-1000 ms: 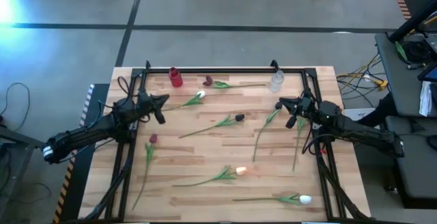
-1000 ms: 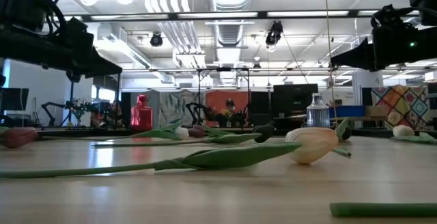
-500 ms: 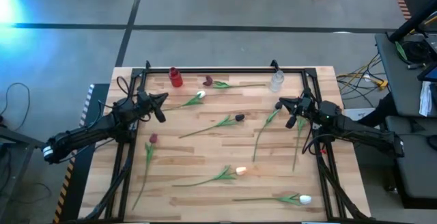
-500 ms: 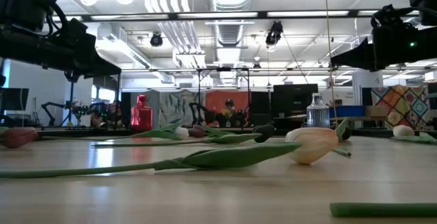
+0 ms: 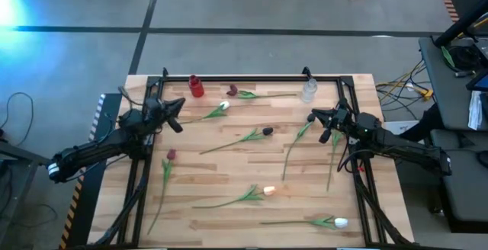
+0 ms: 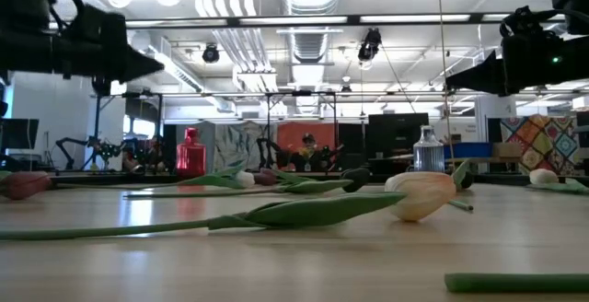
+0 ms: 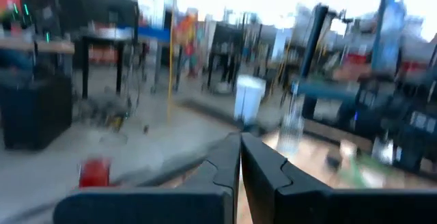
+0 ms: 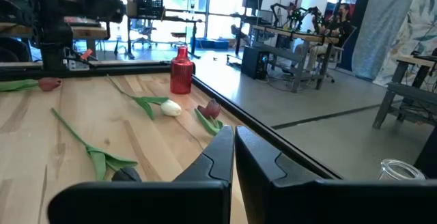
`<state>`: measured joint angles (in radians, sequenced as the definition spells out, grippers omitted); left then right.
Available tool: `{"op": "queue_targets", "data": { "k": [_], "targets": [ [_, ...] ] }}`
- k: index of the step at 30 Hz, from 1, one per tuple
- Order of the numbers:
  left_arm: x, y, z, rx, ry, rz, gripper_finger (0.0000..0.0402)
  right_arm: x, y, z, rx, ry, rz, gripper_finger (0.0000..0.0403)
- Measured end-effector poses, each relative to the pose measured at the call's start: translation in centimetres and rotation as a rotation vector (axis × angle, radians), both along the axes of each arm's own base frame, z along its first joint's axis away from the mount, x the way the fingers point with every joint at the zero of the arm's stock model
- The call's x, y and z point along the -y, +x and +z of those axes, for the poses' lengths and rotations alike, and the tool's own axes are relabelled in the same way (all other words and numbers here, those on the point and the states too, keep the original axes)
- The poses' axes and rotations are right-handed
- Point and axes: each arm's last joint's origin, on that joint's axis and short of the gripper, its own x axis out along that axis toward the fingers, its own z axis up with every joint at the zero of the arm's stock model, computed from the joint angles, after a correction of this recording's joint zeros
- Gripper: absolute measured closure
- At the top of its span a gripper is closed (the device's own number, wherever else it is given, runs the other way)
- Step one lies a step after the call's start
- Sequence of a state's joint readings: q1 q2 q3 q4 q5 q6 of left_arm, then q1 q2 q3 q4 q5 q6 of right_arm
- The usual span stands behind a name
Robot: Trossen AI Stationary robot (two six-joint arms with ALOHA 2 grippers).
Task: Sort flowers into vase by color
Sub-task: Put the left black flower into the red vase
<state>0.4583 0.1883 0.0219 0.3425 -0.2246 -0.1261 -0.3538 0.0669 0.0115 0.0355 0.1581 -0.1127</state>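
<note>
Setting: workshop hall with grey concrete floor; pale wooden plank table (image 5: 229, 204) framed by black rails.

Left claw (image 5: 178, 103): raised above the table's left rear part, fingers pressed together, holding nothing. Nearest it: small red bottle-shaped vase (image 5: 196, 87) at the rear edge; white-headed artificial tulip (image 5: 216, 111) just beside the claw's tip.

Right claw (image 5: 313, 116): raised over the table's right side, fingers pressed together, holding nothing. Nearest it: clear glass vase (image 5: 308, 90) at the rear edge; a green-stemmed tulip (image 5: 293, 145) below it.

Remaining flowers, all lying flat on the table: dark maroon tulip (image 5: 242, 93) at the rear; black-headed tulip (image 5: 248, 137) at centre; maroon tulip (image 5: 166, 172) at left; peach tulip (image 5: 244, 196) and white tulip (image 5: 320, 222) towards the front.
</note>
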Motion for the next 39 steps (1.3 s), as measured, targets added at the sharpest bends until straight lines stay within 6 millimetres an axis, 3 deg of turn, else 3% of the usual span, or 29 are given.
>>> {"op": "queue_targets", "data": {
  "k": [6,12,16,23,31,39],
  "targets": [
    [0.4,-0.2,2.3,0.19,0.054,-0.104,0.0402,0.0,0.0,0.0,0.0,0.0,0.0,0.0394],
    [0.2,1.4,5.0,0.009,-0.124,-0.272,0.0402,0.0,0.0,0.0,0.0,0.0,0.0,0.0394],
    [-0.3,3.3,6.5,-0.088,-0.142,-0.332,0.0402,0.0,0.0,0.0,0.0,0.0,0.0,0.0394],
    [-0.5,7.8,6.8,-0.314,-0.118,-0.462,0.0402,0.0,0.0,0.0,0.0,0.0,0.0,0.0394],
    [2.6,12.6,5.8,-0.494,-0.103,-0.66,0.0402,0.0,0.0,0.0,0.0,0.0,0.0,0.0394],
    [3.1,16.2,4.1,-0.752,-0.268,-0.669,0.0402,0.0,0.0,0.0,-0.001,0.0,0.0,0.0394]
  ]
}}
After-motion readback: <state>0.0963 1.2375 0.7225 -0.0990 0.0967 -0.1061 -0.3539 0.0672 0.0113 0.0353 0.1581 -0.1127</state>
